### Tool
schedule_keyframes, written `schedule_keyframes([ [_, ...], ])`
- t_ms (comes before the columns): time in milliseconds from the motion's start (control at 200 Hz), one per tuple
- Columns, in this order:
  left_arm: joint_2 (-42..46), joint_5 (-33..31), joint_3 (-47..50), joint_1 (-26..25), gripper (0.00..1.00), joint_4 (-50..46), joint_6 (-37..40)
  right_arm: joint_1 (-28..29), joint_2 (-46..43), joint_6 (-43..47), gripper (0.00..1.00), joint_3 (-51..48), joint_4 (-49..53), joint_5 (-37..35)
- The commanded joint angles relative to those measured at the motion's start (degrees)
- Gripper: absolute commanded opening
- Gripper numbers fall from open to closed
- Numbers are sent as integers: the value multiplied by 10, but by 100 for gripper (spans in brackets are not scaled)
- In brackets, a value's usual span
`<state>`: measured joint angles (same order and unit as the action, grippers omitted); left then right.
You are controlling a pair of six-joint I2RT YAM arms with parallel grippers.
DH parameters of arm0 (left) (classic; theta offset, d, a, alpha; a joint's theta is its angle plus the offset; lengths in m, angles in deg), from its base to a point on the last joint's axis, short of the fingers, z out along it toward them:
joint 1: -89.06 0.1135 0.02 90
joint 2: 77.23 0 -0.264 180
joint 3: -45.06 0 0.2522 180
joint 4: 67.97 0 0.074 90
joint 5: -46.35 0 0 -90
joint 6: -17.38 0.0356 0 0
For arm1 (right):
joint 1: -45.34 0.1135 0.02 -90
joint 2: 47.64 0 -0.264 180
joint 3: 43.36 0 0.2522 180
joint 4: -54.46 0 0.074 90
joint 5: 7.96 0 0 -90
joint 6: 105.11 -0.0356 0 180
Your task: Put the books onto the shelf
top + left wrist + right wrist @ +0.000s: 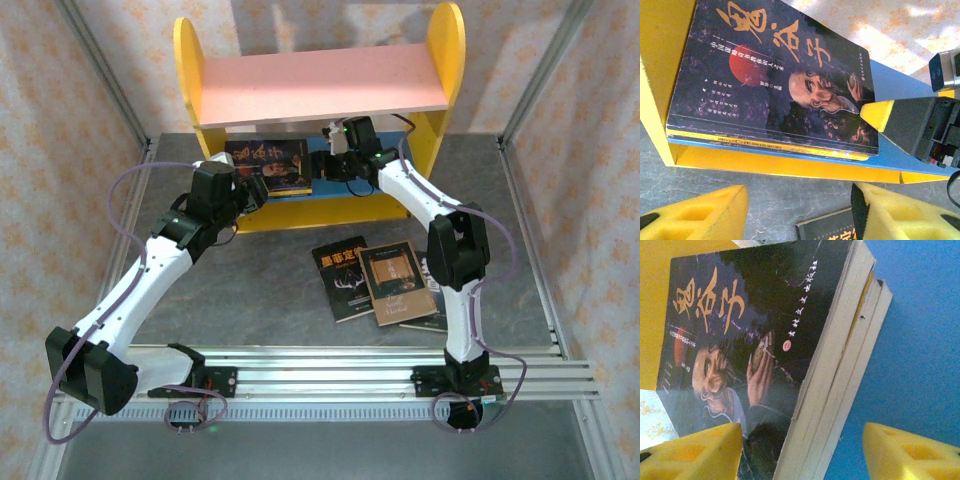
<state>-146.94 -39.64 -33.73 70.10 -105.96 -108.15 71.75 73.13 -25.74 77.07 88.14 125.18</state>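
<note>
Aluminium rail [330,372], grey tabletop [270,285], books [390,280], patterned walls [40,120].

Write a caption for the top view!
Left hand and right hand at the shelf, books stacked on its lower board; more on the table.

Top camera high, looking down at shelf [320,85]; wrist cameras close, opposite sides (share dark book [775,80])

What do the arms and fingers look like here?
The left arm and right arm have white link shells with black joint housings and bases. A grey-purple cable loops beside each. The left fingers are yellow wedge-shaped pads with moulded recesses; the right fingers match.
</note>
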Motion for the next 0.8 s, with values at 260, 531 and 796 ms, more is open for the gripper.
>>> schedule_keyframes([
  [260, 16, -16, 17, 3, 57, -5, 1, -2, -76, -3, 60, -55, -17, 2],
  [531, 12, -13, 21, 2, 57, 2, -3, 9, -86, -3, 51, -75, -25, 15],
  [796, 14, -15, 25, 3, 57, 0, -3, 25, -86, -1, 48, -77, -28, 19],
])
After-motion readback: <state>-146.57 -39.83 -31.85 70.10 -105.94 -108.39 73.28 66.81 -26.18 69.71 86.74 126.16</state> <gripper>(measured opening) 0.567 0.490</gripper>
